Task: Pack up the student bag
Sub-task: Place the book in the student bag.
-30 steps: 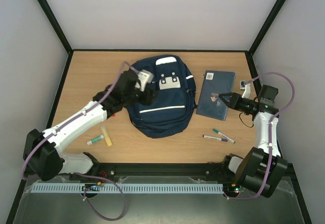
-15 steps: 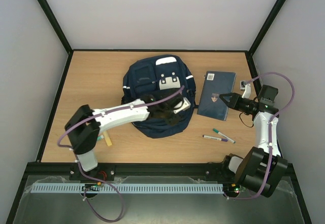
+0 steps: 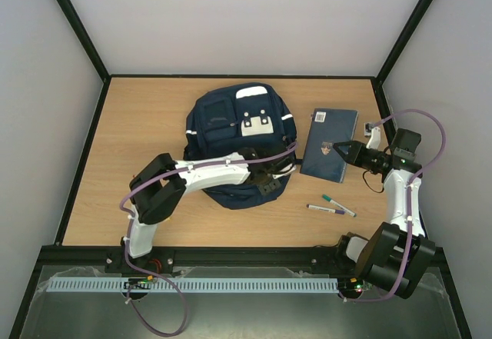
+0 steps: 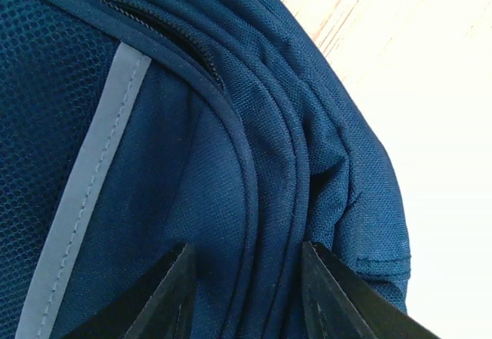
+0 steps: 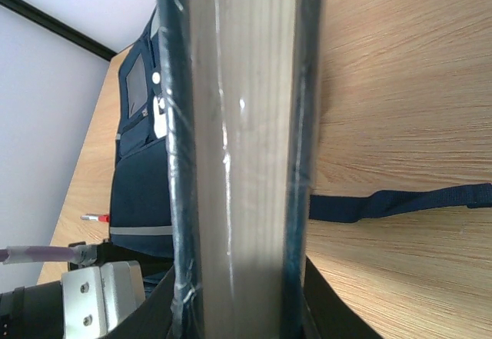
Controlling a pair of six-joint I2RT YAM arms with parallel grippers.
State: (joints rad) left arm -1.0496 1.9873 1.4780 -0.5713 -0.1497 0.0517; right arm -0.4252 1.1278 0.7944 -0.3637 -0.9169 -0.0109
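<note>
The student bag [image 3: 231,127] lies flat mid-table, navy with white stripes and a grey-white buckle patch. My left arm stretches across its lower front, with the left gripper [image 3: 282,164] at the bag's lower right edge. In the left wrist view the left gripper [image 4: 246,245] stands open, and its black fingers [image 4: 173,293] straddle the piped seams of the bag [image 4: 154,162]. My right gripper [image 3: 339,148] is shut on the right edge of a dark-blue notebook [image 3: 329,141]. The right wrist view shows the notebook's page edge [image 5: 238,124] between the jaws, with the bag [image 5: 138,177] beyond.
A green-capped pen [image 3: 337,203] and a purple pen [image 3: 323,209] lie at the front right. A dark bag strap [image 5: 400,202] trails over the wood near the notebook. A black frame [image 3: 84,154] and pale walls bound the table.
My left arm has swung from the bag's upper left across its front to the lower right edge, and its jaws have narrowed. The right arm and the notebook have not moved.
</note>
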